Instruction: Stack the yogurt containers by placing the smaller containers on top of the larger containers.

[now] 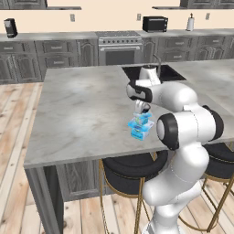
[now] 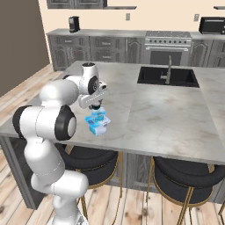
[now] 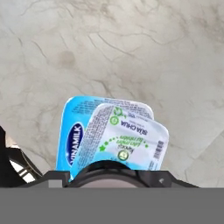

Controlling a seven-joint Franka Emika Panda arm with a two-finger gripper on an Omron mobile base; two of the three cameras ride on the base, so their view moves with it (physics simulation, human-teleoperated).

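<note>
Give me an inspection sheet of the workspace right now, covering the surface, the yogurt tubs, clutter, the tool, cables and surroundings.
Surface: grey marble island counter, with a sink and faucet set in its far side.
Job's things: small tub sits on top of the big blue tub, turned askew to it, near the counter's front edge.
Clutter: nothing seen.
Tool: directly above the stack; whether it grips the small tub cannot be told.
Cables: nothing seen.
Surroundings: stools under the island, oven, microwave, coffee maker, wood floor.
</note>
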